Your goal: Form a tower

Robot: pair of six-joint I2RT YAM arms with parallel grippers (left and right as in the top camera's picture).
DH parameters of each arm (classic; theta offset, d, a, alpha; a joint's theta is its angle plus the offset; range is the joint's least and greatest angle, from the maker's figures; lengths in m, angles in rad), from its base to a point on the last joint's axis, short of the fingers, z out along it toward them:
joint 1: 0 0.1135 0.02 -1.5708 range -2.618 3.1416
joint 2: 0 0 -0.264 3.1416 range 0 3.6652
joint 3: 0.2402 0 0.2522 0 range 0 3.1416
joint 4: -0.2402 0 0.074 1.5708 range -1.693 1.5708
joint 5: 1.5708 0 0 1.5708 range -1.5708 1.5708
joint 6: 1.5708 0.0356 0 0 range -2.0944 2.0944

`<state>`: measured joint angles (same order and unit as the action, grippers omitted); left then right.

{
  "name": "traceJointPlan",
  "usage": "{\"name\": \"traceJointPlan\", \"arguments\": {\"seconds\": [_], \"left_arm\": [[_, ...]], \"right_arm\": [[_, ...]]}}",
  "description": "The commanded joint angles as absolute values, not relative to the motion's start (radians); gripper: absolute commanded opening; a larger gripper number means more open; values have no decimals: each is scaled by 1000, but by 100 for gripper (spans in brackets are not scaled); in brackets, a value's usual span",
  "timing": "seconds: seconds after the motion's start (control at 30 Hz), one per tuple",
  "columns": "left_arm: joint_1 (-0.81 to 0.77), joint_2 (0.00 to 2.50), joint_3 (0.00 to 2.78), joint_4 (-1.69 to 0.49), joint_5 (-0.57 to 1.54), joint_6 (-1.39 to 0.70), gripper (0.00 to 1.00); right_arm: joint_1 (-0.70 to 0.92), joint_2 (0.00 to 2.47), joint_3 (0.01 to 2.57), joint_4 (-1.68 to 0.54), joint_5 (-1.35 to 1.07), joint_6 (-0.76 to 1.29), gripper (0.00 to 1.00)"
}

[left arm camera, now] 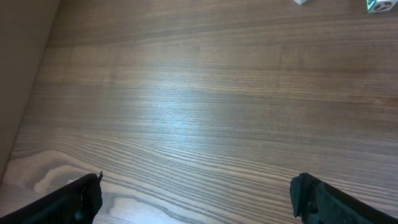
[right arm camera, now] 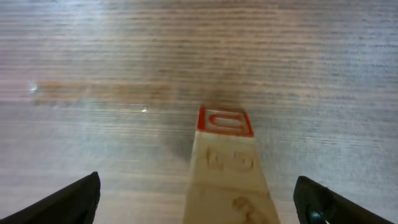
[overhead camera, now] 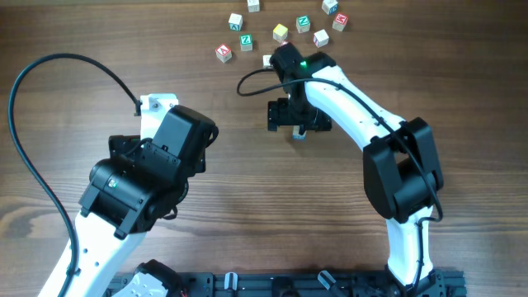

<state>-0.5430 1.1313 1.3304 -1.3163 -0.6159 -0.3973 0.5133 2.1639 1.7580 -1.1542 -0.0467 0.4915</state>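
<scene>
The tower [right arm camera: 227, 171] is a pale wooden stack with embossed letters. In the right wrist view it runs from the bottom edge up to a red-framed letter face. My right gripper [right arm camera: 196, 182] is open. One dark finger stands on each side of the tower, the left one well apart from it, the right one close beside it. From overhead the right gripper [overhead camera: 297, 115] covers the tower, and only a bluish corner [overhead camera: 299, 135] shows below it. My left gripper [left arm camera: 198, 186] is open over bare wood with nothing between its fingers.
Several loose letter cubes lie at the back of the table, among them a red one [overhead camera: 223, 53], a green one [overhead camera: 246, 41] and a yellow one [overhead camera: 280, 32]. The left arm [overhead camera: 153, 165] sits at the left. A black cable [overhead camera: 49, 74] loops behind it.
</scene>
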Motion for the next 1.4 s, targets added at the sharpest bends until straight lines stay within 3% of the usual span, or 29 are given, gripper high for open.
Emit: {"name": "traceJointPlan", "arguments": {"seconds": [0.0,0.07,0.23,0.37,0.5,0.63,0.9,1.13,1.37], "left_arm": [[-541,1122,1330,-1314,-618,-389,100],[-541,1122,1330,-1314,-618,-389,100],[-541,1122,1330,-1314,-618,-389,100],[-541,1122,1330,-1314,-618,-389,100],[-541,1122,1330,-1314,-618,-389,100],[-541,1122,1330,-1314,-618,-389,100],[-541,1122,1330,-1314,-618,-389,100],[-541,1122,1330,-1314,-618,-389,100],[-541,1122,1330,-1314,-618,-389,100]], "right_arm": [[506,2155,1829,-1194,14,479,100],[503,2097,1885,-1265,123,495,100],[503,1861,2004,-1288,16,56,100],[503,1744,2004,-1236,17,-68,100],[503,1748,1991,-1266,-156,-416,100],[503,1872,1981,-1347,-253,-615,100],[504,2138,1981,-1434,-209,-656,100],[498,2147,1964,-1466,-260,-792,100],[454,2149,1890,-1343,-215,-810,100]]}}
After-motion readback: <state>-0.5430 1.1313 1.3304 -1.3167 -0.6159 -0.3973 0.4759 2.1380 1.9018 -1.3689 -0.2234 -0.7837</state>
